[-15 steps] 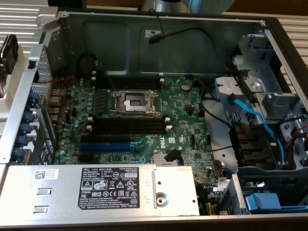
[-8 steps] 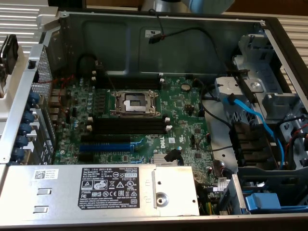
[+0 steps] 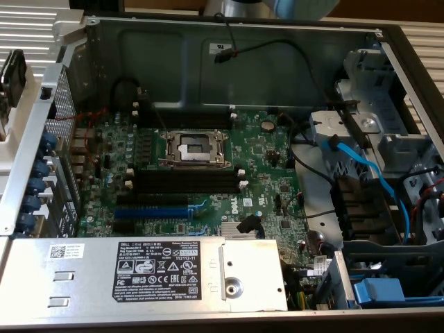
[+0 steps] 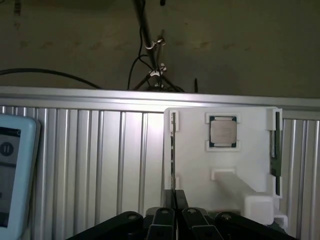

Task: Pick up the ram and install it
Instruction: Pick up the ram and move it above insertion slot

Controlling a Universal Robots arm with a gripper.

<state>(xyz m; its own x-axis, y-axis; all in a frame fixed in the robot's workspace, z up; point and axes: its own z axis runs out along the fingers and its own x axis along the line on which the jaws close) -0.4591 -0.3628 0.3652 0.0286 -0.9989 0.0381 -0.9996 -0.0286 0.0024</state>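
Note:
The ram [image 4: 173, 150] is a thin green stick held on edge above a white holder [image 4: 195, 165]. My gripper [image 4: 174, 197] holds the stick around its middle, and its two black fingers are pressed together on the ram's edge. The ram has been lifted out of its groove. In the exterior view, the open computer case shows the green motherboard [image 3: 263, 166] with long black memory slots [image 3: 184, 184] beside the CPU socket [image 3: 194, 147]; those slots hold nothing.
The holder carries a CPU chip [image 4: 223, 131] and a second green stick [image 4: 274, 145] on its far side. It rests on a ribbed metal surface [image 4: 100, 160], with a screen device [image 4: 15, 170] nearby. In the case are a blue expansion slot [image 3: 151, 211], a power supply [image 3: 139, 274] and blue cables [image 3: 361, 166].

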